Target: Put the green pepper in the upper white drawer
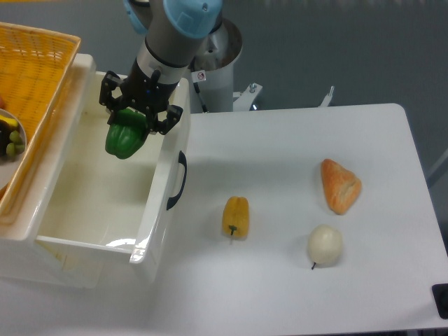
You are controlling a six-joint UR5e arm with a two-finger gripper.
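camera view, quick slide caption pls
Gripper holds the green pepper above the open upper white drawer.

Upper white drawer (162, 189) is sitting pulled open, its inside bare and open from above. The gripper (137, 115) holding the green pepper (126, 138) is taking up the drawer's far end. Orange woven basket (38, 91) is sitting left of the drawer, clear of its opening. On the table (280, 294) right of the drawer's black handle (178, 180), only the yellow pepper (236, 216), white pear-like fruit (325, 245) and croissant (339, 185) are standing in the way, the last two close together with only a narrow gap between.
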